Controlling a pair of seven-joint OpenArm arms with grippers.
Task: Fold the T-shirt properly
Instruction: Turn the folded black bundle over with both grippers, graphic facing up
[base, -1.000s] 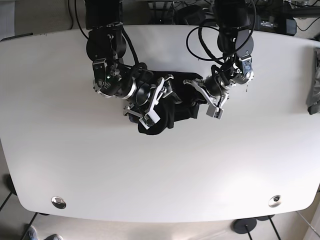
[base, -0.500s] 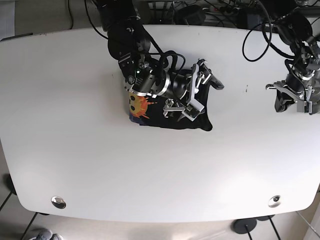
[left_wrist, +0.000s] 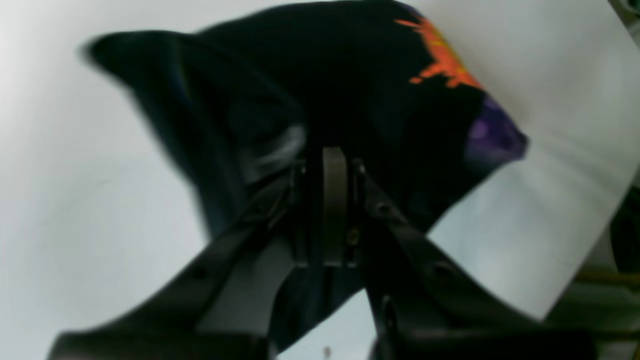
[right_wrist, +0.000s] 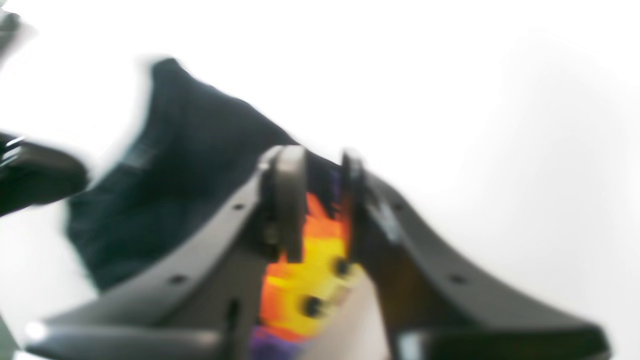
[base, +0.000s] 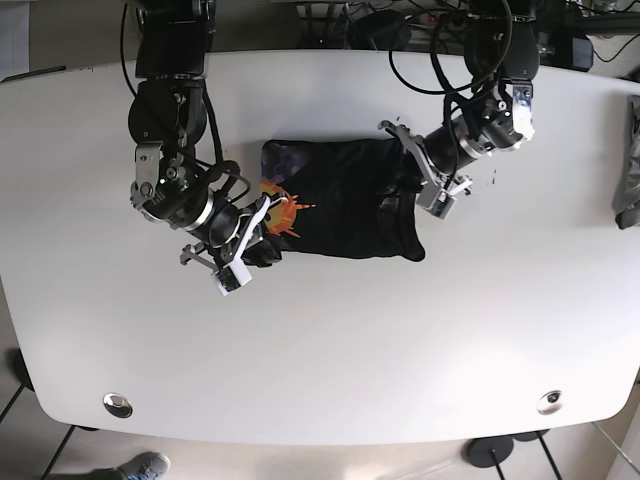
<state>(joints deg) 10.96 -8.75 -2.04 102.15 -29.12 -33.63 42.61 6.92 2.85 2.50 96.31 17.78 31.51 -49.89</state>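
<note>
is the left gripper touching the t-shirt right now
Not touching. In the left wrist view the left gripper has its jaws closed, empty, above the black T-shirt.

You see a soft, matt black cloth T-shirt (base: 340, 205) with an orange-yellow print on a smooth, faintly glossy white desk (base: 320, 350); the dark plastic fingers (left_wrist: 334, 200) look matt.

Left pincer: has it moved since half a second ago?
Yes. In the base view the left pincer has come in from the table's right edge to the T-shirt's right side.
</note>
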